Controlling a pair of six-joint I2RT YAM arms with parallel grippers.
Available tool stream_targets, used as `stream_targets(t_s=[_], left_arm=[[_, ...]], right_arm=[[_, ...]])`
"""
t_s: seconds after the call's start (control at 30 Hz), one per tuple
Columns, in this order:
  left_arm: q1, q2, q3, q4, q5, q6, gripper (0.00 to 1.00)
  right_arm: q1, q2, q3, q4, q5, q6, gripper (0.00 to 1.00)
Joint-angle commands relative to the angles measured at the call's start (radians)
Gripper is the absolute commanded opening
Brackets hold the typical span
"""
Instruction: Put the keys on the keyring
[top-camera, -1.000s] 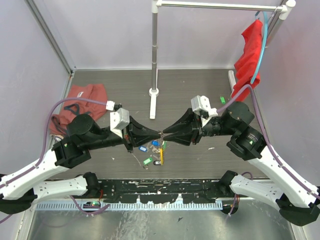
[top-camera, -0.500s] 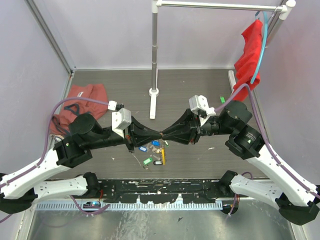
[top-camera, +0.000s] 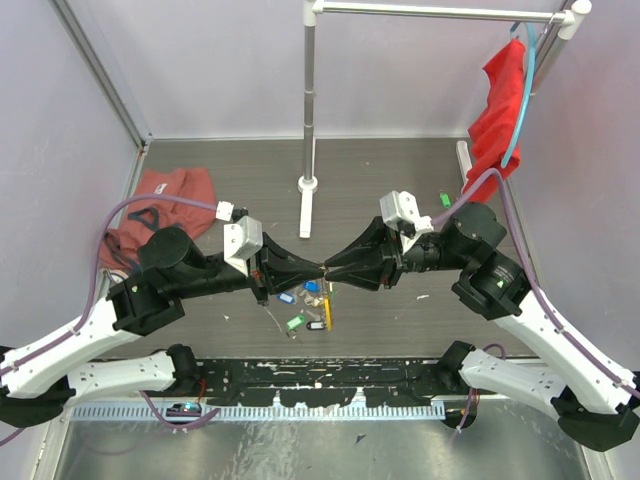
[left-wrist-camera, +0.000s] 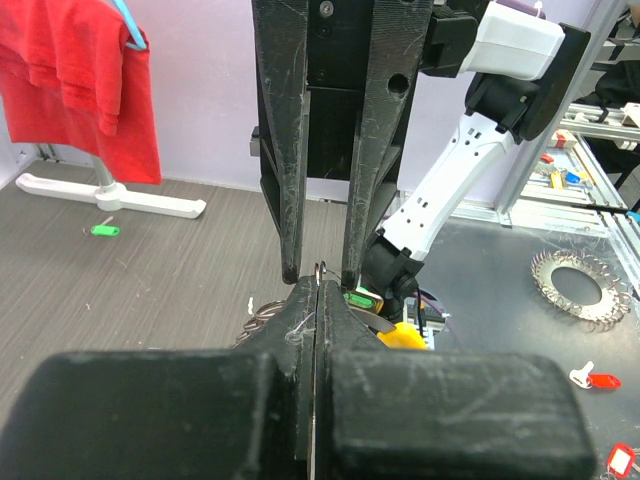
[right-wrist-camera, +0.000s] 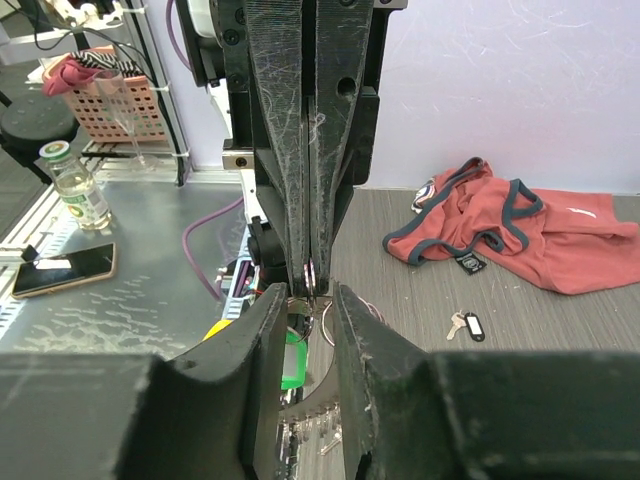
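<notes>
Left end effector (left-wrist-camera: 317, 292) pinches the keyring (top-camera: 326, 303) (tips shut); right end effector (right-wrist-camera: 310, 300) gapes.

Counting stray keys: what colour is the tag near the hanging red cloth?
The tag is green; left wrist view.

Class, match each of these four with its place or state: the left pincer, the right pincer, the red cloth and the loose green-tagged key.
Column A
1. left pincer
2. right pincer
3. red cloth
4. green-tagged key

Column B
a. lies on the table
b. fingers apart
c. hangs from the rail
d. shut tight

Pairs: 1-d, 2-b, 3-c, 4-a
</notes>
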Motion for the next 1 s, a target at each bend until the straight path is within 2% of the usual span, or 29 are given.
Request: stream_targets(t_s=[0.0, 0.27, 0.97], left_arm=[[-0.003, -0.008, 0.006, 0.054, 0.010, -0.001, 0.00], [-0.002, -0.011, 0.005, 0.054, 0.010, -0.003, 0.00], [-0.002, -0.009, 0.005, 0.054, 0.010, -0.003, 0.00]], right_arm=[[0.005, -0.024, 0.010, 0.026, 0.017, -0.022, 0.32], [0.004, -0.027, 0.008, 0.018, 0.020, -0.023, 0.32], [0.004, -0.001, 0.004, 0.006, 0.024, -0.029, 0.26]])
